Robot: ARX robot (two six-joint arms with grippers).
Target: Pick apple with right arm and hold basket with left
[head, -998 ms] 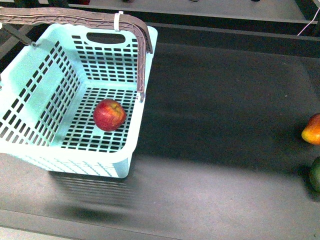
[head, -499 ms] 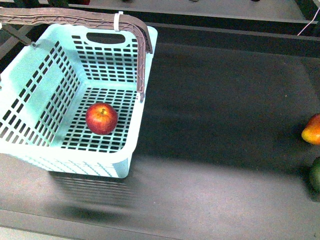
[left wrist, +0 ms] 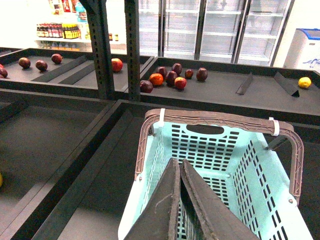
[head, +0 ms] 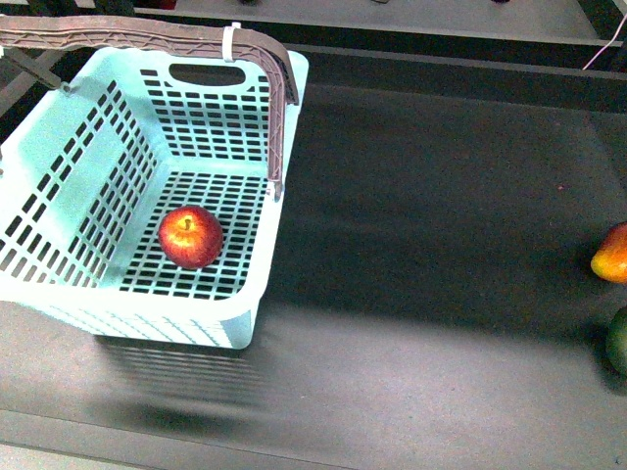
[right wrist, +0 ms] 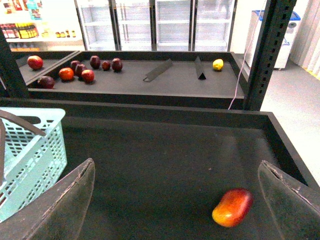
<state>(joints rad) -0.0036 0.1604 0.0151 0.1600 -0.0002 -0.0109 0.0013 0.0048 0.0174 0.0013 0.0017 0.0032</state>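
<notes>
Left gripper (left wrist: pixel 179 172) jaws pressed together above basket (head: pixel 59 166), gripping nothing visible, right gripper (right wrist: pixel 175 200) jaws spread wide, empty, apple (head: pixel 191 236) resting on basket floor, stem up, orange-red fruit (right wrist: pixel 232 207) on dark tray between right fingers.

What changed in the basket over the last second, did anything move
The apple rolled across the basket floor toward the robot's left, and its stem dimple has turned up into view. Nothing was taken hold of or let go. The basket, its brown handle, the orange-red fruit and the dark green fruit stayed put.
</notes>
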